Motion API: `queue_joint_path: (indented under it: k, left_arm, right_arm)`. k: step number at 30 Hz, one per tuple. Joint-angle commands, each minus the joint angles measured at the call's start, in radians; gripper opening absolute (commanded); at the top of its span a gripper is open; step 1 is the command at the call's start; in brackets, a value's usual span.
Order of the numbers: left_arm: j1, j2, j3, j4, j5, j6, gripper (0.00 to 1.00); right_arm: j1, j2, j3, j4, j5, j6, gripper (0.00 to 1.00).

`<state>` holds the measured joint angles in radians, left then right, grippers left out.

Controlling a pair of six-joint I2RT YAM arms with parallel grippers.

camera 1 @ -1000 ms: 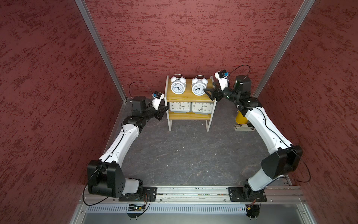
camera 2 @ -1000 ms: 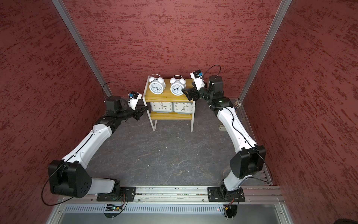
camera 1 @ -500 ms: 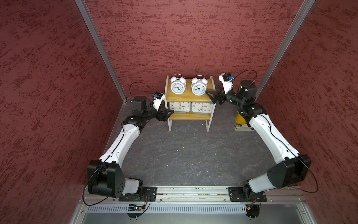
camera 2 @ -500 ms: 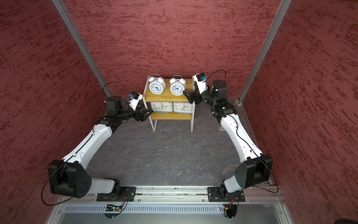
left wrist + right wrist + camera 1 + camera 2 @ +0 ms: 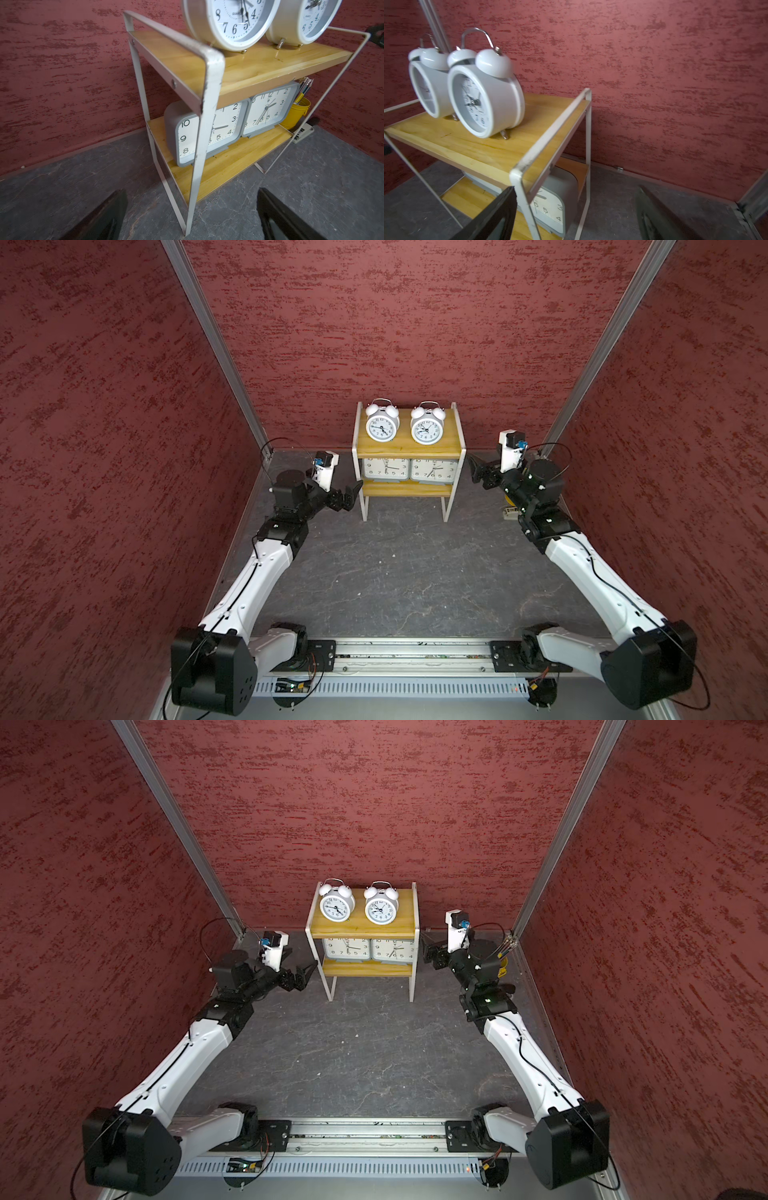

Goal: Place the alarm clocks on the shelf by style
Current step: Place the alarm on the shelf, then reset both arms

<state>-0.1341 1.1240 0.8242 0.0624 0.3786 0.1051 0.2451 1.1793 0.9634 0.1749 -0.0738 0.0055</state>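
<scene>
Left arm (image 5: 266,568), right arm (image 5: 590,572): white shells, black joints, thin black cables; white wrist cameras (image 5: 325,477); black left gripper (image 5: 192,190), right gripper (image 5: 575,190)

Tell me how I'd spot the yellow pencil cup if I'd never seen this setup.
Find the two-tier wooden shelf against the back wall. Beside its end nearest the right arm, just past the lower board's grey clock, stands the yellow pencil cup. Unlike that clock, it is a bright yellow open-topped tub holding pencils.

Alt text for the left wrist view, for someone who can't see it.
A two-tier wooden shelf with a white frame holds two round white clocks on top and two grey square clocks below. A yellow pencil cup stands beyond it; the left gripper shows in front, jaws open.
</scene>
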Motion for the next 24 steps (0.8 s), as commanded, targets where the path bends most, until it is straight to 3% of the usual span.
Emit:
queue_joint_path:
  k: [1, 5, 9, 16, 24]
  left_arm:
    - [0.0, -0.024, -0.075, 0.147, -0.162, -0.06, 1.0]
    - [0.006, -0.007, -0.137, 0.191, -0.321, -0.064, 1.0]
    - [0.036, 0.028, -0.197, 0.24, -0.379, -0.047, 1.0]
    - [0.138, 0.078, -0.272, 0.27, -0.33, -0.056, 1.0]
    - [0.22, 0.138, -0.396, 0.495, -0.236, -0.08, 1.0]
  right_arm:
    - [-0.004, -0.019, -0.082, 0.112, 0.173, 0.036, 0.9]
    - [-0.005, -0.013, -0.184, 0.166, 0.262, 0.052, 0.91]
    - [-0.005, 0.018, -0.289, 0.239, 0.332, 0.049, 0.91]
    - [-0.022, 0.073, -0.431, 0.372, 0.405, 0.019, 0.93]
    - [-0.108, 0.1, -0.479, 0.412, 0.322, 0.036, 0.95]
